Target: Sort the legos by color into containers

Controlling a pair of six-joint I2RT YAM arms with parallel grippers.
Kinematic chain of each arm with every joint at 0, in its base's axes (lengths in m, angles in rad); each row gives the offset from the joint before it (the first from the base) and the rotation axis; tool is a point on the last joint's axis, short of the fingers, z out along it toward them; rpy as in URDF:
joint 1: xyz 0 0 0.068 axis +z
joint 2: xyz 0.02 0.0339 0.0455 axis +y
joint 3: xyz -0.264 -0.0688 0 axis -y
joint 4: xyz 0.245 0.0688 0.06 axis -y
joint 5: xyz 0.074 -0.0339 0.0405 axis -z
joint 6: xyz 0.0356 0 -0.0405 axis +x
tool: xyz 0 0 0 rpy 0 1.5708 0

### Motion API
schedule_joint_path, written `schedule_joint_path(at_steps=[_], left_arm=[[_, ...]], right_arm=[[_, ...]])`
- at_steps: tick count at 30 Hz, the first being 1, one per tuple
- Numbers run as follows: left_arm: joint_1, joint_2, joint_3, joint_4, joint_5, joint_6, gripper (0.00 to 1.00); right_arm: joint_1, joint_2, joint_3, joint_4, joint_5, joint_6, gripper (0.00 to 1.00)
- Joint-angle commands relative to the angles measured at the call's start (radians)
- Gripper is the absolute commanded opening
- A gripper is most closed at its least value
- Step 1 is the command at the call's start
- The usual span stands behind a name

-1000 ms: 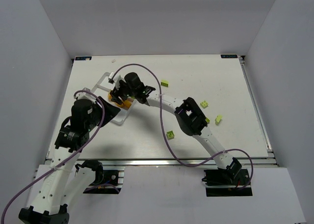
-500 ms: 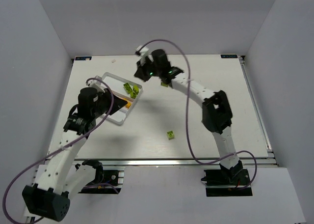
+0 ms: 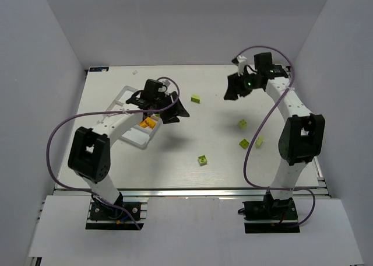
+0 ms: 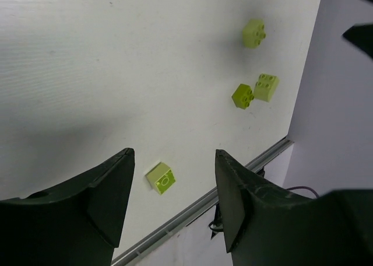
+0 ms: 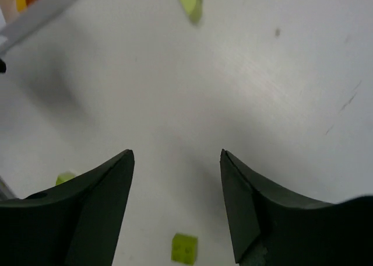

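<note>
Legos (image 3: 202, 159), small studded plastic bricks: partly sorted. The shallow rectangular clear plastic tray with a whitish rim (image 3: 124, 91) holds orange bricks (image 3: 148, 123) in its middle compartment, at the right side. The left arm hides part of the tray, so I can't tell what else is in it.

Five lime-green bricks lie loose on the white counter (image 3: 145, 161), all right of the tray. A lone far brick (image 3: 196, 98) is near the tray, one sits toward the near edge, and a cluster of three (image 3: 242, 123) lies well apart from the tray. There is no orange outside the tray and no second container in view. Judgement: orange looks done and all the loose green is left, so about halfway at best.

Left gripper (image 4: 173, 155): jaws spread wide, holding nothing, hanging just right of the tray's right corner. In its wrist view one lime brick shows in the gap between the jaws, but it lies down on the counter, apart from both and untouched. The cluster is further off.

Right gripper (image 5: 176, 154): jaws apart, empty, raised, well right of the tray and past the lone far brick. Bare counter lies under the jaws, with green bricks only at the picture edges and none close.
</note>
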Motion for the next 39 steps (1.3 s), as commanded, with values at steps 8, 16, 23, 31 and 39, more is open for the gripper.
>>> schedule_joint_path(at_steps=[8,16,23,31,39], left_arm=[[-0.094,0.039,0.09,-0.085,-0.056,0.024,0.67],[-0.094,-0.123,-0.068,0.012,-0.081,0.017,0.7],[-0.094,-0.289,-0.19,0.035,-0.128,-0.013,0.72],[-0.094,-0.386,-0.278,0.03,-0.153,-0.031,0.73],[-0.094,-0.459,-0.315,0.015,-0.199,-0.045,0.73]], right_arm=[[-0.083,-0.154,-0.22,-0.344,-0.014,-0.347,0.51],[-0.023,-0.26,-0.461,-0.328,0.179,-0.432,0.84],[0.02,-0.259,-0.594,-0.188,0.346,-0.356,0.85],[0.054,-0.208,-0.643,-0.076,0.411,-0.34,0.8],[0.076,-0.184,-0.682,-0.033,0.439,-0.348,0.5]])
